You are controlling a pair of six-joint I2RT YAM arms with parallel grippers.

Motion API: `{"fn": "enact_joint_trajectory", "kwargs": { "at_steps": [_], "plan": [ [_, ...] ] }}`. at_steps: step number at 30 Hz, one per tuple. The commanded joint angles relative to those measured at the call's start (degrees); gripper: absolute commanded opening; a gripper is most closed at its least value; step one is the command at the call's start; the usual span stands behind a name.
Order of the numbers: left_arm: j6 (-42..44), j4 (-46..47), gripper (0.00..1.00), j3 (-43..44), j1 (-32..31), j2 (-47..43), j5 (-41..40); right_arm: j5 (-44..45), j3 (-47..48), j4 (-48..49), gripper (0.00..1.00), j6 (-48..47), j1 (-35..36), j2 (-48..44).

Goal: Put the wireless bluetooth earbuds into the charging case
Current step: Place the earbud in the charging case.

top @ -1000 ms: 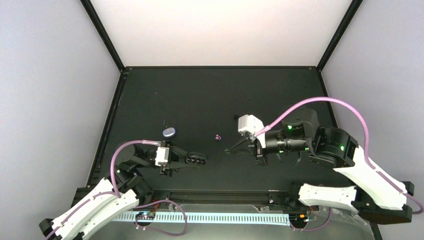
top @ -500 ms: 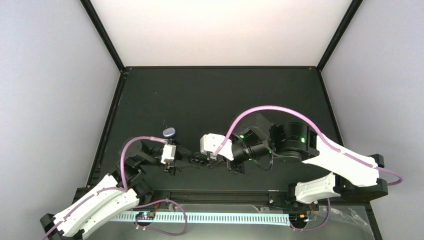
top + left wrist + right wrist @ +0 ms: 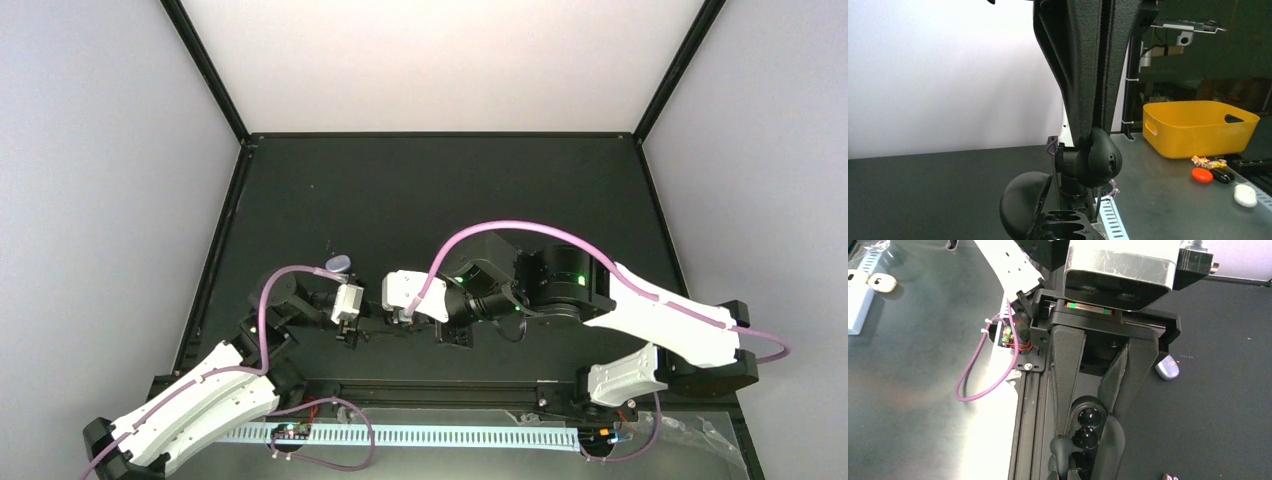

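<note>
The right gripper (image 3: 1100, 145) has its fingers pressed together, with the tip right over the open case (image 3: 1062, 226). A rounded black lump sits at that tip, and I cannot tell whether it is a bud or the fingertips themselves. The left gripper (image 3: 1089, 412) is clamped on the case from both sides, with the lid (image 3: 1020, 202) swung open beside the wells. The wells show as dark glossy hollows, and whether any holds a bud cannot be told. The purple buds (image 3: 1168, 476) lie on the table (image 3: 420, 190), off to one side of the right gripper and apart from the case. A grey-blue case (image 3: 338, 263) lies just beyond the left gripper. A second ago the right gripper was well apart from the case; now it has swung across to meet the left gripper, which has drawn back a little toward its own side. The grey-blue case has not moved. The right arm is folded, its forearm stretched across toward the left arm. The left arm reaches up from its base, wrist turned toward the right gripper.
</note>
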Motion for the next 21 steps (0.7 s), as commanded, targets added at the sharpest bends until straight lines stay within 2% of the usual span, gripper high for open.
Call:
{"fn": "enact_joint_trajectory", "kwargs": {
  "at_steps": [1,21],
  "plan": [
    [0.1,0.6,0.02,1.9,-0.2,0.4,1.2,2.7,0.4,1.6,0.01,-1.1,0.4,0.6],
    [0.3,0.3,0.02,1.9,-0.2,0.0,0.7,5.3,-0.8,3.2,0.01,-1.5,0.4,2.3]
  ]
}}
